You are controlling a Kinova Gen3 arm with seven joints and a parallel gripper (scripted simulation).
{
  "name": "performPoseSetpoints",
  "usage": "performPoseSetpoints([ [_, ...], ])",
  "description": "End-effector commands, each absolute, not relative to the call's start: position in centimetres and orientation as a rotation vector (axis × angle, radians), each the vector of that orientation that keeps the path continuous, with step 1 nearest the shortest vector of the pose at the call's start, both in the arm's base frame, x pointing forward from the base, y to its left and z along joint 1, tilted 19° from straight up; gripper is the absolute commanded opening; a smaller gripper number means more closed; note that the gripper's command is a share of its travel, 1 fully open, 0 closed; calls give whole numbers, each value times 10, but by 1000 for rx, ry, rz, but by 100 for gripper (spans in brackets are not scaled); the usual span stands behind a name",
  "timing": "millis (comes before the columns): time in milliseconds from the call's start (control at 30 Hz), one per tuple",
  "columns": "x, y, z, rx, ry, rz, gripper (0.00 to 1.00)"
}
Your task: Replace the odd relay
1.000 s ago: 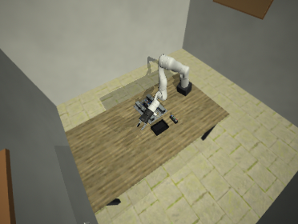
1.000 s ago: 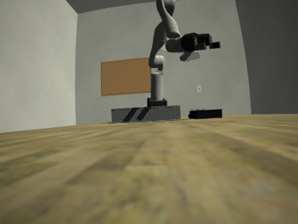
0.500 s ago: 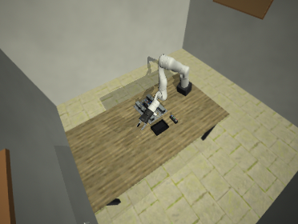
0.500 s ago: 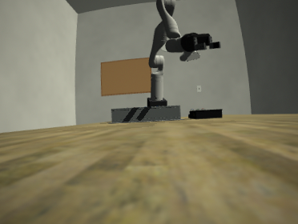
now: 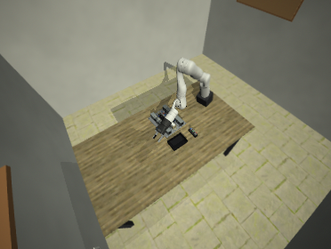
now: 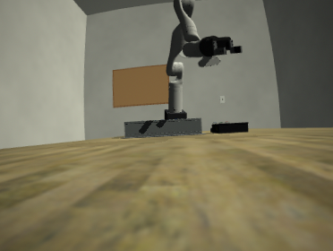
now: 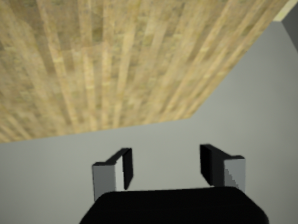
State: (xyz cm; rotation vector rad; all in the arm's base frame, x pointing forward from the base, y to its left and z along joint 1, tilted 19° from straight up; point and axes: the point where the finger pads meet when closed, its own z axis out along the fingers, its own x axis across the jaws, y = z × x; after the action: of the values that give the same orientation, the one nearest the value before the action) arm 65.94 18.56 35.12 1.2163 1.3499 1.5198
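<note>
Arm [image 5: 181,86] [image 6: 174,49] is reaching out from its dark base [image 5: 205,99] [image 6: 175,115] and is bending over the rack [image 5: 180,122] [image 6: 163,130]. Gripper [image 5: 157,139] [image 6: 237,46] [image 7: 166,160] is hanging in the air, well above the table [image 5: 133,160] [image 6: 166,193] [image 7: 100,75]. Its jaws are standing wide open, with bare space showing between the two fingers in the wrist view; it is gripping nothing.

Hand attitude: in the exterior view the fingers are pointing sideways rather than straight down. The wrist view is showing table boards and, beyond the table's edge, a grey surface between and around the fingers.

Rack is resting on the table, grey and low. From the top, the arm and gripper are covering part of it. Dark blocks are showing in the uncovered parts, but they are appearing too small for button colors, seating or tilt to be read. In the exterior view, dark slanting bands are crossing the rack's front face.

Tray [image 5: 177,141] [image 6: 233,127], black and shallow, is lying flat on the table near the rack. Small dark parts [image 5: 192,132] with pale and bluish spots are lying just beside the tray, on the side toward the base; whether these are being the spares, cannot tell at this scale.

The jaws have shifted slightly, and the shadow stripes [image 6: 145,126] on the rack [image 5: 180,122] [image 6: 185,128] have shortened.
</note>
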Motion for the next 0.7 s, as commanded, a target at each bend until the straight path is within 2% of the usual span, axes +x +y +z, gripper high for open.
performPoseSetpoints([
  [0, 650, 178, 366, 1209, 1336, 1527, 100],
  [667, 600, 150, 392, 1210, 1338, 1525, 100],
])
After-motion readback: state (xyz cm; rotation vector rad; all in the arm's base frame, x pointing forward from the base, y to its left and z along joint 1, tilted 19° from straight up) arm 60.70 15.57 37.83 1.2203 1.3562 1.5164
